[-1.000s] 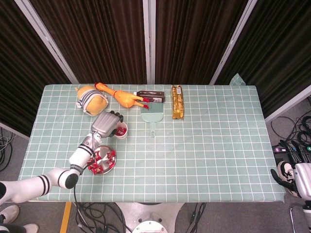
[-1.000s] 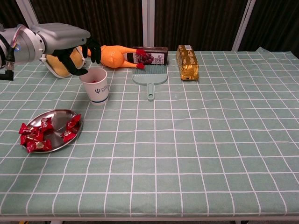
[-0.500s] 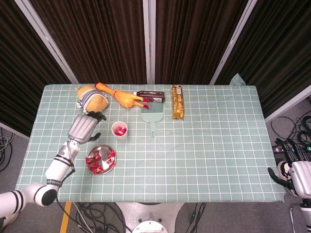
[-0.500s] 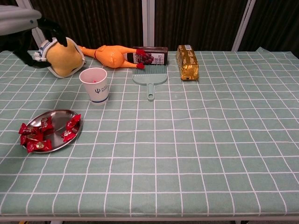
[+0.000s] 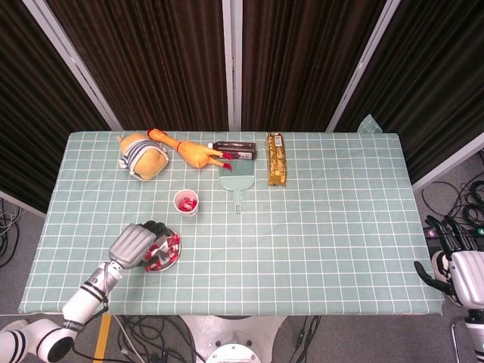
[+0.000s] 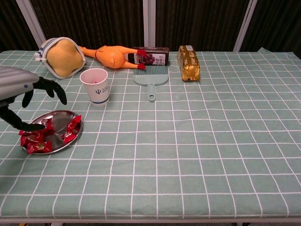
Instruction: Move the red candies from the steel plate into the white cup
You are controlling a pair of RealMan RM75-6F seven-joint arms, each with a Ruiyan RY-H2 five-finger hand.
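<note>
Since half a second ago, my left hand (image 6: 21, 101) has come back from beside the plush toy to the near left of the table and now hangs over the steel plate (image 6: 59, 117). From the chest view its fingers (image 6: 49, 87) are spread and released, one dark fingertip reaching down beside a candy at the plate's left rim; I cannot tell whether it touches. Nothing is gripped.

Nearest to me, the steel plate sits on the green checked tablecloth (image 6: 197, 141) with several red candies (image 6: 70, 129) on it, some lying at the left rim. In the head view the left hand (image 5: 140, 246) covers the left part of the plate (image 5: 172, 259).

My right hand (image 5: 454, 265) shows only in the head view, off the table's right edge. Its fingers are spread open.

Further back, the white cup (image 6: 95, 86) stands upright, apart from the plate; the head view shows red candy inside the cup (image 5: 187, 203).

Beyond the cup lies a green dustpan (image 6: 151, 77), handle toward me. Along the far edge, left to right: a plush toy (image 6: 61, 56), a rubber chicken (image 6: 110, 55), a dark box (image 6: 151, 55) touching the dustpan's far edge, and a gold-wrapped bar (image 6: 188, 62).
</note>
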